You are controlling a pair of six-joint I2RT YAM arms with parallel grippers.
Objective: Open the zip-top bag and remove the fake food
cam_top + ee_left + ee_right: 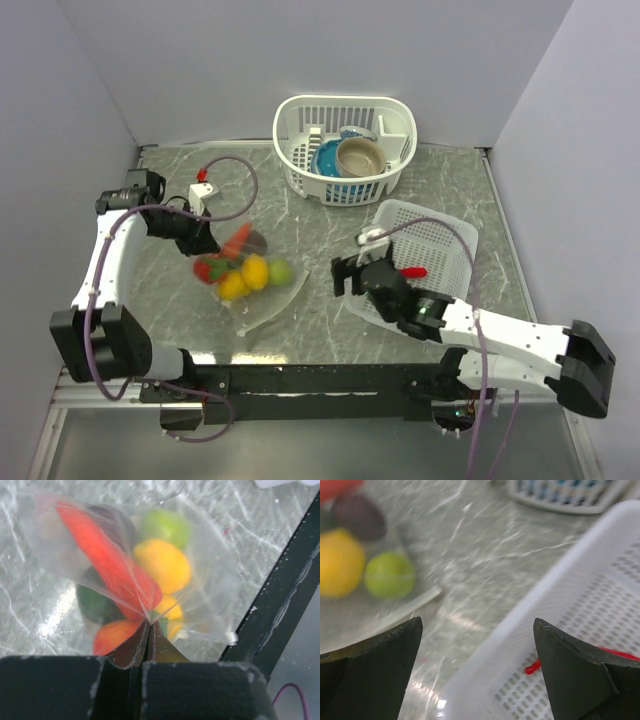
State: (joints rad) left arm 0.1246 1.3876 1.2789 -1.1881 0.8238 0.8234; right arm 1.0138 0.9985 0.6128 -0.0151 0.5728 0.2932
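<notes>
Pinching a fold of the clear, floppy plastic zip-top bag [215, 595] in the left gripper [144, 652], jaws pressed together, the glossy red, yellow, orange and lime-green plastic fake food [162, 565] bunching just beyond them. Hovering the right gripper [477, 650], spread wide and empty, over the flat white lattice basket [600, 575] rim, bag ahead-left. Probably risking thin film slipping free, or fruit spilling and rolling off, by pulling without a second grip.

You get bright, even overhead light in the top view, with only soft shadows. In your left wrist view the zip-top bag [210, 595] catches white glare and the fake food [162, 565] looks soft. Your right wrist view blurs everything distant, and the table [470, 555] gleams in streaks.
</notes>
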